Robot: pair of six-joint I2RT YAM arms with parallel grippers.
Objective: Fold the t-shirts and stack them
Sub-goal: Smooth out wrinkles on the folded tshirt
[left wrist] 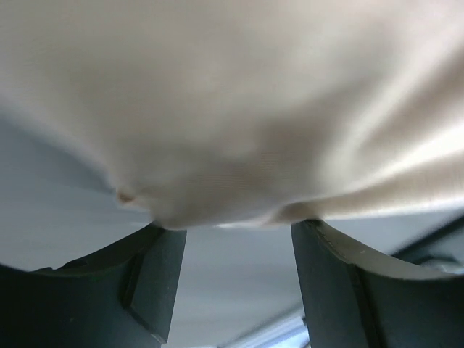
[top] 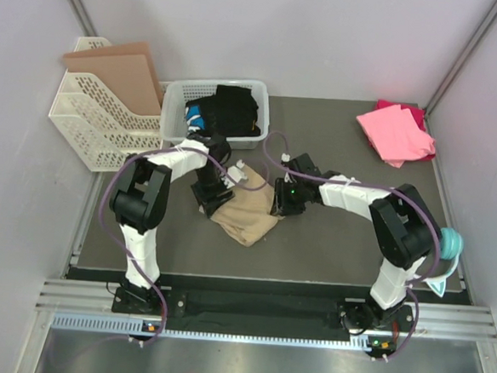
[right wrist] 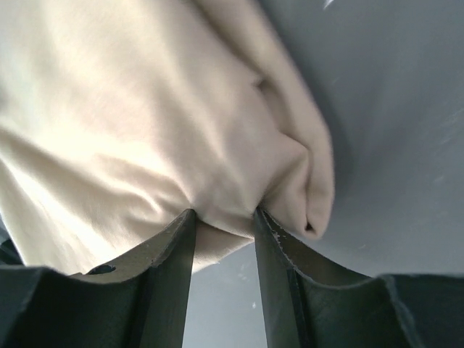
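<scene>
Right wrist: gripper (right wrist: 225,217) on tan t-shirt (right wrist: 145,109) (bunched)

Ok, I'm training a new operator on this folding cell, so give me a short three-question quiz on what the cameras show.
1. True or false: the pink t-shirt lies inside the white basket.
2. Which shirt lies between the two arms? A. the tan t-shirt B. the pink one C. a magenta one
3. What stands in the white rack at far left?
Key: 1 false, it lies at the far right; 2 A; 3 a brown cardboard sheet.
</scene>
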